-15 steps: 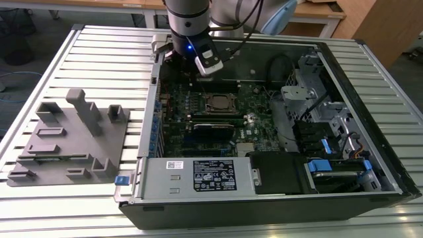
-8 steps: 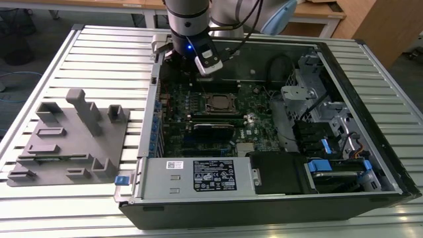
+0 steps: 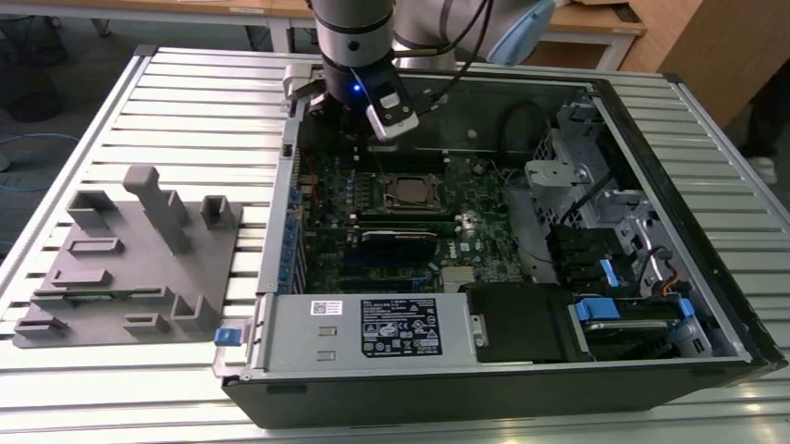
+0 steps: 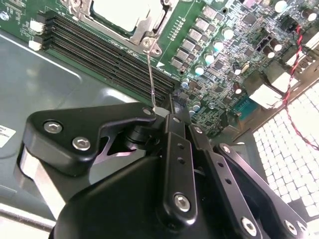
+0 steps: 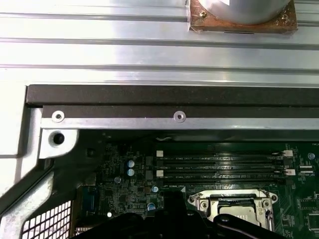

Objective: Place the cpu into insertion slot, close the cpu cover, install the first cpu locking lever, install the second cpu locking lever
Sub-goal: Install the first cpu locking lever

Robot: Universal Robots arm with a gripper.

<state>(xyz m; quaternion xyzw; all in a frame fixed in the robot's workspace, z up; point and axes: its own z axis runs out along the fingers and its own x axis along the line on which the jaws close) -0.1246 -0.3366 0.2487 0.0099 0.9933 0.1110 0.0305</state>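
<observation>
gripper, closed, touches raised locking lever beside cpu.

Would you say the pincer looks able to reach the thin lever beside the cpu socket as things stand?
Likely yes: the pincer sits right at the free end of the lever, the case is open, and nothing lies between them.

Table: a slatted metal table spans most of the exterior view, pale and ribbed.
Floor: grey floor, upper left of the frame.
Furniture: wooden desk edge along the top; wooden panel, upper right.
Light: bright and even, with soft glare on the slats.
</observation>
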